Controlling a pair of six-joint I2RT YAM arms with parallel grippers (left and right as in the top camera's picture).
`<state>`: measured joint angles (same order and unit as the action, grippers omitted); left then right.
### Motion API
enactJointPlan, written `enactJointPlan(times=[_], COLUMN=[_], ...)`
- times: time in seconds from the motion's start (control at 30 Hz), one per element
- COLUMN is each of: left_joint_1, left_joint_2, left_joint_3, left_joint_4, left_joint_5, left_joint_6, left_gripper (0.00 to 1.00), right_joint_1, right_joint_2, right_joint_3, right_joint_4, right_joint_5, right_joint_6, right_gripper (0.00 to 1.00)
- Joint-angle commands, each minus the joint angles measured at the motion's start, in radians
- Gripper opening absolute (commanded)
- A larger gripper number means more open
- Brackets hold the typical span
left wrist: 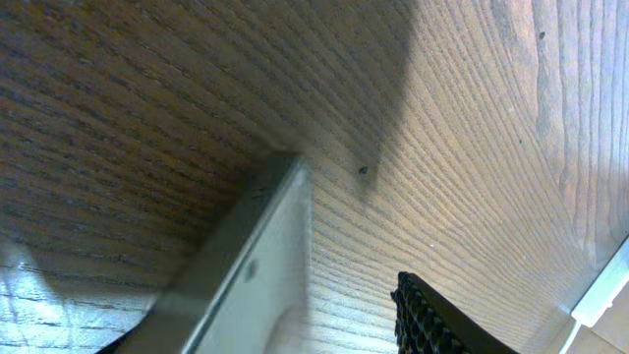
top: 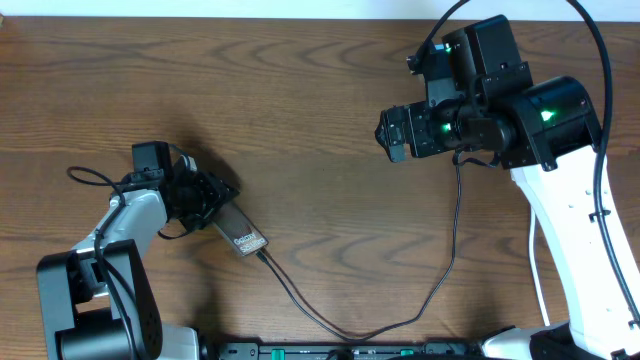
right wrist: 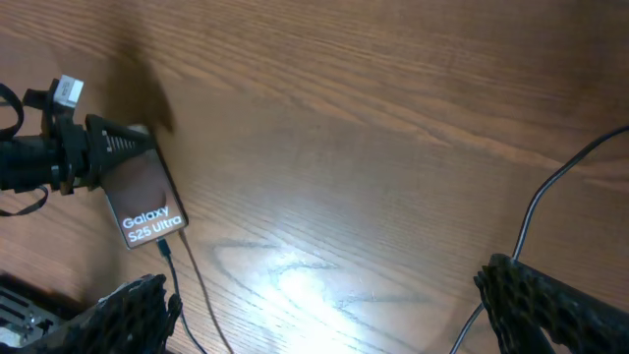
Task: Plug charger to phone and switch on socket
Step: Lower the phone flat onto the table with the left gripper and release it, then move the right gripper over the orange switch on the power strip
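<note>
Holding phone [top: 245,238], left hand [top: 216,204] half open (right hand [top: 390,133] wide, empty)

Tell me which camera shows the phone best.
Right wrist: the phone shows almost whole, lettering readable. Overhead shows it small, partly under the left pincer; left wrist only a blurred edge.

The phone [top: 245,240] is held tilted above the table [top: 300,80], on the left half and toward the front. The left gripper [top: 205,195] holds the phone's rear-left end. The charger [top: 266,257] meets the phone's front-right end, trails along the table to the front edge, then curves up to the right. The right gripper [top: 392,133] hangs at the rear right, well apart from the phone.
</note>
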<state>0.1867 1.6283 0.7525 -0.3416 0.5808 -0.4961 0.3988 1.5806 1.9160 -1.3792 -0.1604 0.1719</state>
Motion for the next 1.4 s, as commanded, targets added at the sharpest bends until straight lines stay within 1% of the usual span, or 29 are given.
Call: enactJointPlan(times=[0.0,0.23,0.53,0.57,0.67,0.7,0.73,0.8,0.87,0.9,0.97,1.1,1.17,1.27,1.37], left_joint_1=[-0.003,-0.003,-0.003,-0.003,0.002,0.008,0.01,0.026,0.029,0.026,0.017,-0.027,-0.071,-0.188,-0.292], left_joint_2=[0.007,0.007,0.007,0.007,0.005,0.0,-0.005,-0.041,-0.089,-0.123,-0.157,-0.182,-0.182,-0.185,-0.193], left_joint_3=[0.001,0.001,0.001,0.001,0.008,0.021,0.03,0.08,0.149,0.206,0.275,0.422,0.493,0.594,0.621], left_joint_4=[-0.021,-0.032,-0.035,-0.035,-0.034,-0.04,-0.046,-0.103,-0.185,-0.248,-0.322,-0.472,-0.542,-0.632,-0.642], left_joint_5=[-0.025,-0.026,-0.077,-0.077,-0.077,-0.077,-0.077,-0.084,-0.13,-0.157,-0.191,-0.243,-0.279,-0.407,-0.468], left_joint_6=[0.01,0.01,0.014,0.015,0.031,0.033,0.039,0.087,0.135,0.188,0.253,0.338,0.367,0.404,0.41], left_gripper=[0.54,0.54,0.54,0.6,0.68,0.74,0.76,0.81,0.84,0.88,0.9,0.9,0.9,0.9,0.91], right_joint_1=[0.009,0.009,0.009,0.009,0.009,0.009,0.009,0.009,0.009,0.009,0.009,0.009,0.009,0.009,0.008], right_joint_2=[-0.011,-0.011,-0.011,-0.011,-0.011,-0.011,-0.011,-0.011,-0.01,-0.01,-0.01,-0.01,-0.01,-0.01,-0.01], right_joint_3=[0.0,0.0,0.0,0.0,0.0,0.0,0.0,0.0,0.0,0.0,0.0,0.0,0.0,0.0,0.0], right_joint_4=[-0.002,-0.002,-0.002,-0.002,-0.009,-0.014,-0.017,-0.034,-0.034,-0.026,-0.024,-0.034,-0.047,-0.054,-0.052], right_joint_5=[0.004,0.004,0.003,0.003,0.004,0.005,0.005,0.007,0.014,0.013,0.013,0.012,0.011,0.012,0.013], right_joint_6=[0.007,0.007,0.007,0.007,0.007,0.006,0.006,0.002,0.002,0.003,0.003,0.007,0.008,0.007,0.007], right_gripper=[0.99,0.99,0.99,0.99,0.99,0.99,0.99,0.99,0.99,0.99,0.99,0.99,0.99,0.99,0.99])
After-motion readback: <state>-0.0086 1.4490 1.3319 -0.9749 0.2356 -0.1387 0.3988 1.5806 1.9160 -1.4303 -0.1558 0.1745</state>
